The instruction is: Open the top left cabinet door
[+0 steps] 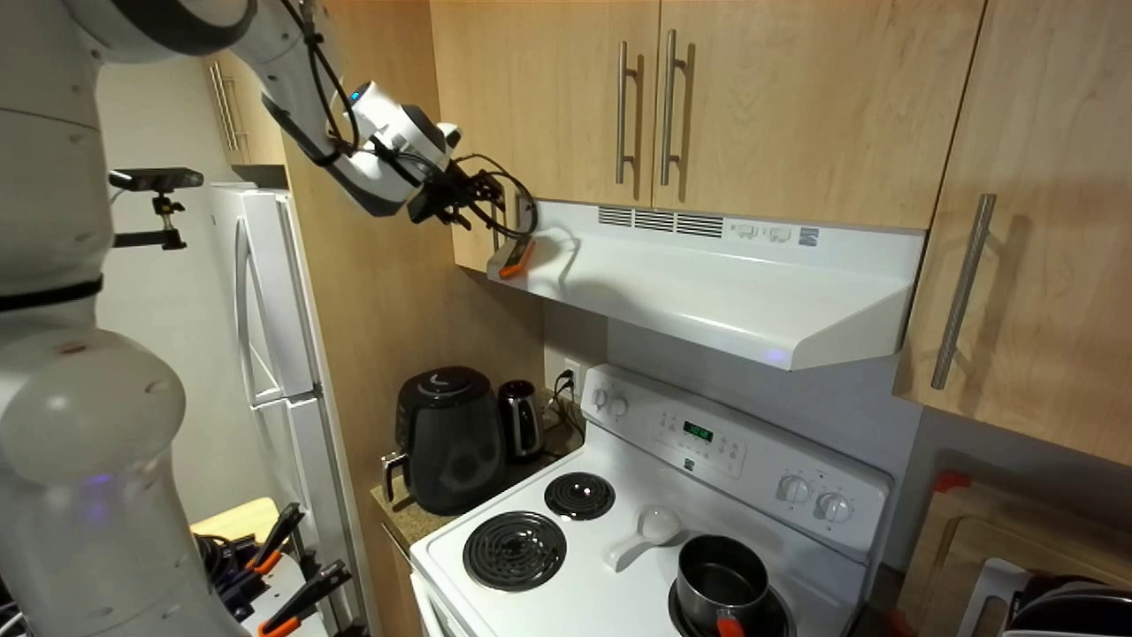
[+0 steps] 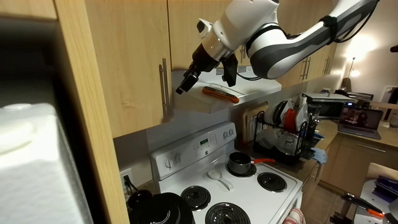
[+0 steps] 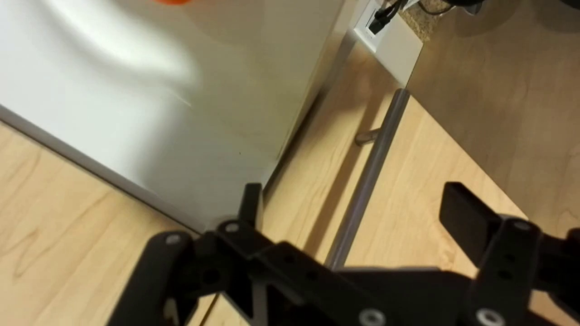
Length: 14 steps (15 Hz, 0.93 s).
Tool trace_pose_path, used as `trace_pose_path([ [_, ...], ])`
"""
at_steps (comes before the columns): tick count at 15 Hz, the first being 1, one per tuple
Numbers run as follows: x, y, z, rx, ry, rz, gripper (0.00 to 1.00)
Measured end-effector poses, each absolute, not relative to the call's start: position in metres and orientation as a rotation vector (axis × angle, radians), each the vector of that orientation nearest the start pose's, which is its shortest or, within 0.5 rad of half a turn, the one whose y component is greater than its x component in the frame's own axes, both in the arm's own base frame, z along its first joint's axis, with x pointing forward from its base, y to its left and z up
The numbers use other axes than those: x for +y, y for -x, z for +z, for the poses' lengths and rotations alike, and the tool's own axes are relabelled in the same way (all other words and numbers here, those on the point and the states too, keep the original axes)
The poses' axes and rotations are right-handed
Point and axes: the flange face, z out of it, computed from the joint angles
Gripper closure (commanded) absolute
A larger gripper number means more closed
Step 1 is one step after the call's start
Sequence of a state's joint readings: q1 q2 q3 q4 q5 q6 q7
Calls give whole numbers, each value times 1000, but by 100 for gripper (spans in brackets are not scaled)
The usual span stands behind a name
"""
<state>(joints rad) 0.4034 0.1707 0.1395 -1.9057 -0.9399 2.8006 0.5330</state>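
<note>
The top left cabinet door (image 2: 130, 68) is a closed panel of light maple-coloured wood with a vertical steel bar handle (image 2: 165, 88) near its right edge. In an exterior view the door (image 1: 470, 243) is partly hidden behind my gripper (image 1: 469, 212). In the wrist view the handle (image 3: 374, 170) runs across the door (image 3: 417, 181), in line with the space between my open fingers (image 3: 355, 203). My gripper (image 2: 187, 81) is open and empty, just in front of the handle's right side, with a small gap showing.
A white range hood (image 1: 690, 274) adjoins the door, with an orange-and-black tool (image 2: 220, 95) on it. A tall wood side panel (image 1: 371, 265) stands left of it, beside the white refrigerator (image 1: 265, 301). Below are the stove (image 1: 637, 531), a saucepan (image 1: 721, 584) and a black air fryer (image 1: 449, 442).
</note>
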Motion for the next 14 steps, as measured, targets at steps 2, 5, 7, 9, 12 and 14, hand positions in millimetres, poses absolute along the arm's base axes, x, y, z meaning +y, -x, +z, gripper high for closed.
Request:
trace_pose_path([
  [2,355,-531,481,-1164,2716,-1427,0],
  [5,353,-532,480,-1201,2656,-1461,0],
  [7,355,-531,479,-1224,2621,-1475,0],
  [9,358,-530,478,-1259,2591,-1491,0],
  [12,366,-528,479,-1288,2566,-1513,0],
  [14,371,-529,480,-1250,2564,-1522,0],
])
